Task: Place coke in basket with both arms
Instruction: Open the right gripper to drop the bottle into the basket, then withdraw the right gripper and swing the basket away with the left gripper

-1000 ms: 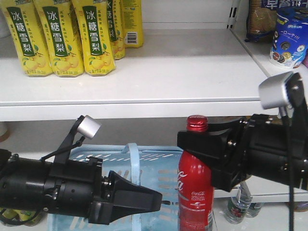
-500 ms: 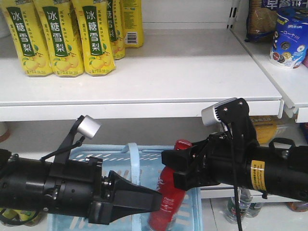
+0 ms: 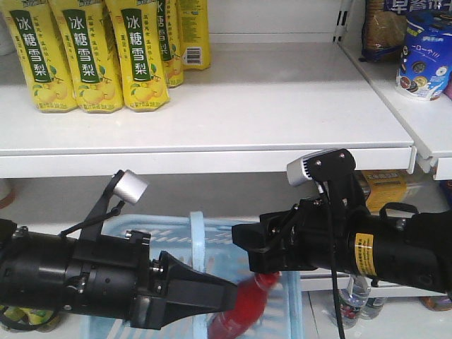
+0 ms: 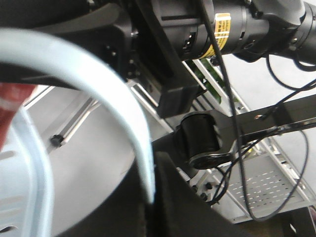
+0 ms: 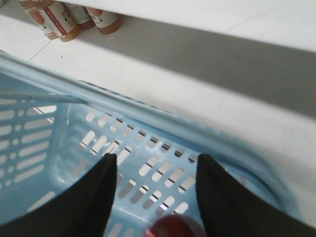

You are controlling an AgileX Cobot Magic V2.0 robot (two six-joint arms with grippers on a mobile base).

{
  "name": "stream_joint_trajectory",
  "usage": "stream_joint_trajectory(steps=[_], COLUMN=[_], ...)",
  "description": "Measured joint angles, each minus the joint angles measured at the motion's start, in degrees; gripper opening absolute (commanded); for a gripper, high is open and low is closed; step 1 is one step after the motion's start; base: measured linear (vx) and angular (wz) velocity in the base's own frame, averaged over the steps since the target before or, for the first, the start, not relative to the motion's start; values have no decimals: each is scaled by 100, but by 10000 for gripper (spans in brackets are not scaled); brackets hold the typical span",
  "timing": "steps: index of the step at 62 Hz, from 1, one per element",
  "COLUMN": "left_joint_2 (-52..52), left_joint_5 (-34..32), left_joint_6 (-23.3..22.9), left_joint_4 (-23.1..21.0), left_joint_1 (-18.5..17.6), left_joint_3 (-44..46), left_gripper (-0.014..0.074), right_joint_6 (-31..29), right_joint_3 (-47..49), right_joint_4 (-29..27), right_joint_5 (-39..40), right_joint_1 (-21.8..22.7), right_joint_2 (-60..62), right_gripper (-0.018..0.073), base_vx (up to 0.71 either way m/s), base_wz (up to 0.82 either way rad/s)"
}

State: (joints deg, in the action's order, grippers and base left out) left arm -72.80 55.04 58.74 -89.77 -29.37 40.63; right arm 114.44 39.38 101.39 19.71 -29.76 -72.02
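- coke [image 3: 247,311] is tilted and blurred inside the basket [image 3: 289,311], its cap [image 5: 173,228] at 6 o'clock in my right wrist view.
- right gripper [image 5: 155,190] sits over the basket with jaws spread; the cap shows low between them, contact unclear.
- left gripper [image 3: 212,289], at 7 o'clock in the front view, is by the basket handle [image 4: 106,94]; its jaws are shut.
- yellow bottles [image 3: 92,53] stand on the shelf [image 3: 282,113] at 11 o'clock.

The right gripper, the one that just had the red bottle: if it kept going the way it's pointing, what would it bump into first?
Probably the basket: in the wrist view the right gripper points at its slotted far wall. The coke sits just beneath the open fingers, out of line. Depth is uncertain.
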Motion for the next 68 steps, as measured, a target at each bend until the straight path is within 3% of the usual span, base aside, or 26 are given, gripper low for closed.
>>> stream_joint_trajectory(steps=[10, 22, 30, 40, 57, 68], left_joint_2=[-23, -12, -17, -17, -17, -17], left_joint_5=[-83, -78, -66, -72, -51, -56], left_joint_6=[-44, -62, -62, -50, -50, -50], left_joint_4=[144, 160, 138, 134, 113, 113], left_joint_1=[0, 0, 0, 0, 0, 0], left_joint_3=[-66, -66, -72, -72, -72, -72], left_gripper=[-6, -6, -6, -6, -6, -6], right_joint_6=[11, 107, 125, 125, -66, -222], right_joint_3=[0, 0, 0, 0, -222, -1571], right_joint_4=[-13, -13, -13, -13, -24, -57], right_joint_5=[-115, -115, -103, -77, -77, -884], right_joint_1=[0, 0, 0, 0, 0, 0], right_joint_2=[0, 295, 772, 1602, 3184, 4348], right_gripper=[571, 494, 316, -17, -5, -5], base_vx=[0, 0, 0, 0, 0, 0], base_wz=[0, 0, 0, 0, 0, 0])
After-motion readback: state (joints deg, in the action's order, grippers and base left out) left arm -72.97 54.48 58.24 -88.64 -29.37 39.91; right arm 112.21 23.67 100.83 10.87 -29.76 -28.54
